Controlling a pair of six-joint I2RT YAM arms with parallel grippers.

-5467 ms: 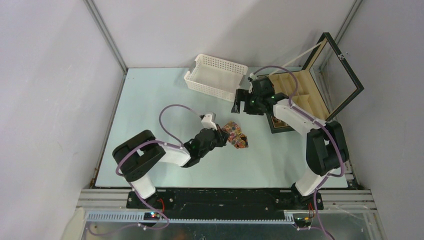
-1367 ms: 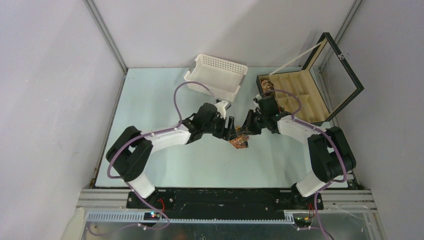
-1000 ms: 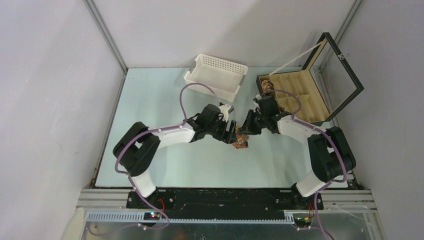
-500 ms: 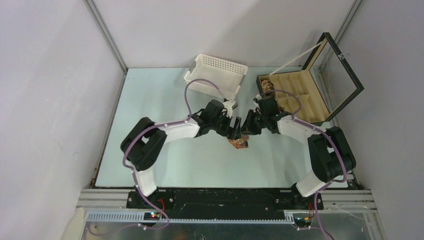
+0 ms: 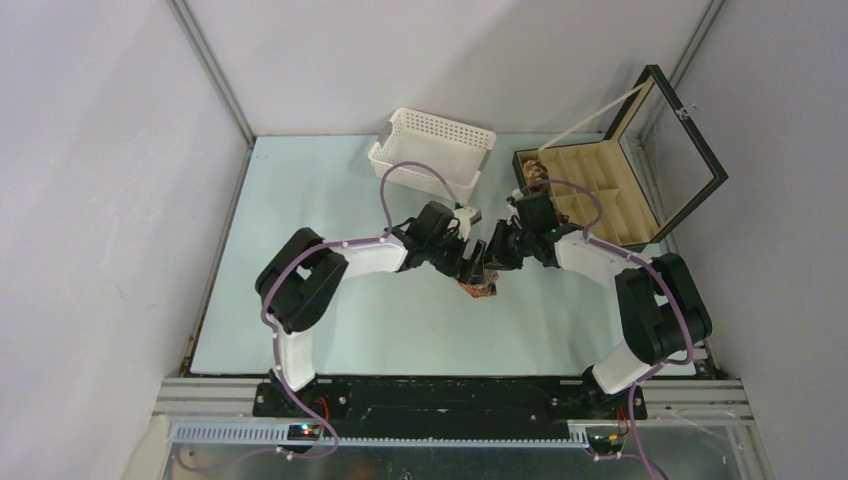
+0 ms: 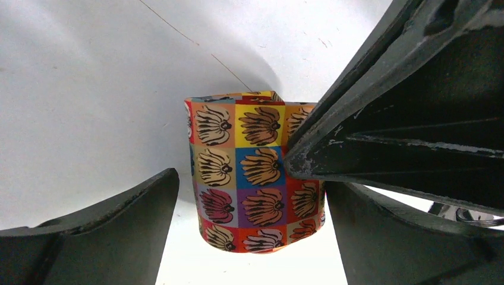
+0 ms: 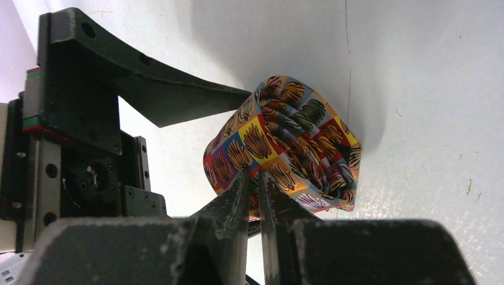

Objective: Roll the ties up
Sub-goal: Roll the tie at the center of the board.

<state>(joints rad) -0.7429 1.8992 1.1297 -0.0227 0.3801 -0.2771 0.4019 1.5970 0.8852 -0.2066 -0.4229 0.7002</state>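
The white basket [image 5: 430, 150] sits beyond the left pincer [image 6: 249, 202], well apart from it, with bare table [image 5: 330, 220] stretching away on that pincer's outer side. The left pincer stands wide apart, one finger on each side of the tie [image 7: 285, 142] and gripping nothing. The tie is a loose upright coil resting on the table directly between the two pincers. It looks light, soft and springy, so the layers will probably slacken or unroll if let go. The safest hold is likely across the whole coil from outside, pressing the wraps together, not on a single layer. The right pincer [image 7: 255, 175] is shut on nothing, its fingers nearly together against the coil's near wall, which stays smooth. Just behind the right pincer stands the black box [image 5: 640, 215], lid raised, with what seems to be a rolled bundle [image 5: 532, 178] in the corner compartment nearest the pincer. The box wall and the upright lid are the edges to mind; the pincers crowd each other at the coil, and the freest room lies nearer the arm bases.
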